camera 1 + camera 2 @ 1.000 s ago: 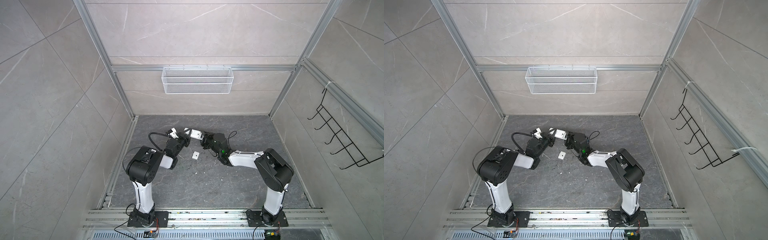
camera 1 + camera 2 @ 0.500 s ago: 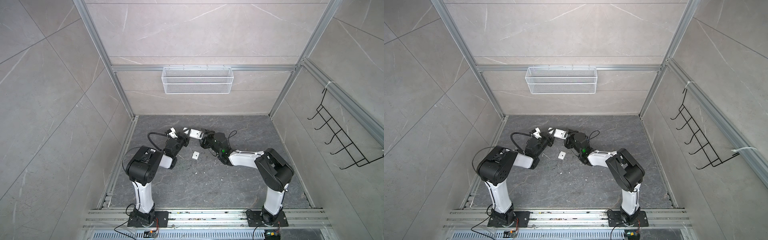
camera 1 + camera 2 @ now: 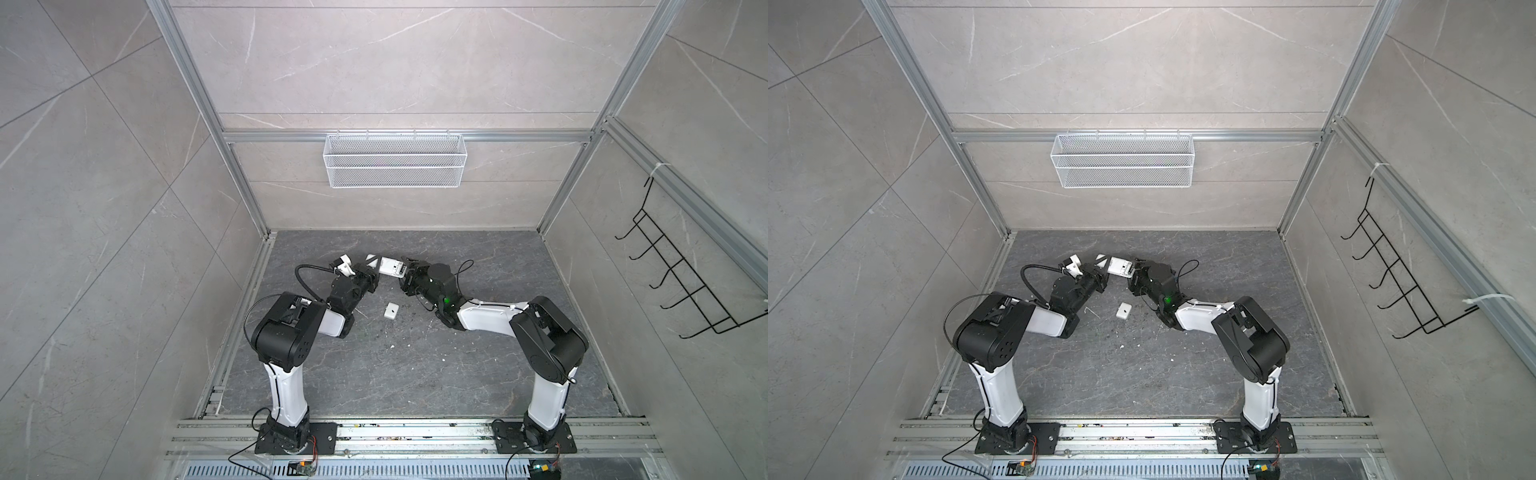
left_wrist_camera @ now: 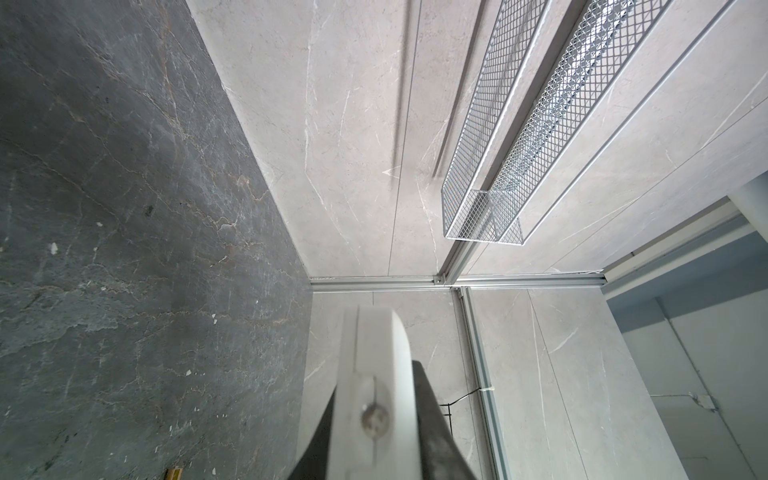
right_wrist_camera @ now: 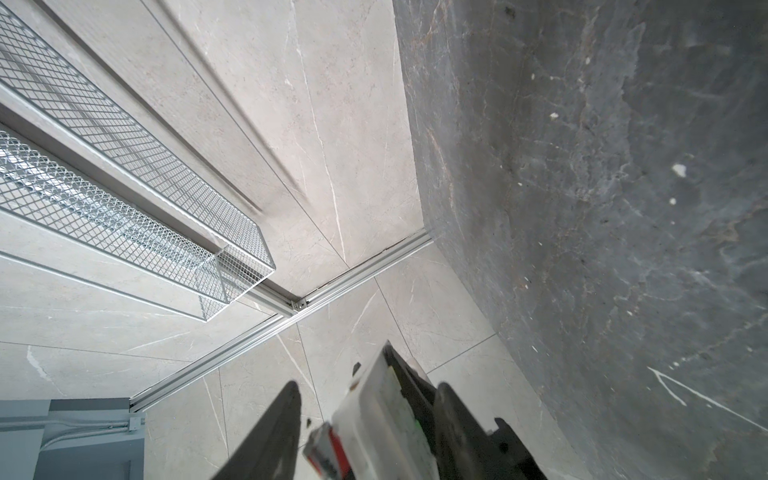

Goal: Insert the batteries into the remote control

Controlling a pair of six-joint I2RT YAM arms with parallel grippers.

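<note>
1. Both arms lean in toward the back of the dark stone floor. The remote control bridges the gap between their tips, white and lying roughly left to right in both top views.
2. The left gripper is clamped tight on the remote's left end. Its wrist view shows the white body edge-on, squeezed between two dark fingers with no gap on either side.
3. The right gripper meets the remote's other end. In its wrist view the jaws stand partway apart around that end. One finger lies along the side with the pale greenish panel. The other finger stands clear of the remote, with wall tile showing in the gap.
4. So the right tool is loose around the remote rather than pinching it, and the firm hold is the left one's.
5. A small red-and-grey piece sits at the remote's end nearest the right wrist camera. It is too blurred for me to tell whether it is a battery.
6. A small white cover plate lies flat on the floor, nearer the front than the remote. It is between the two forearms and apart from both grippers.
7. White specks are scattered over the floor. A wire basket hangs on the back wall and a black hook rack on the right wall.
</note>
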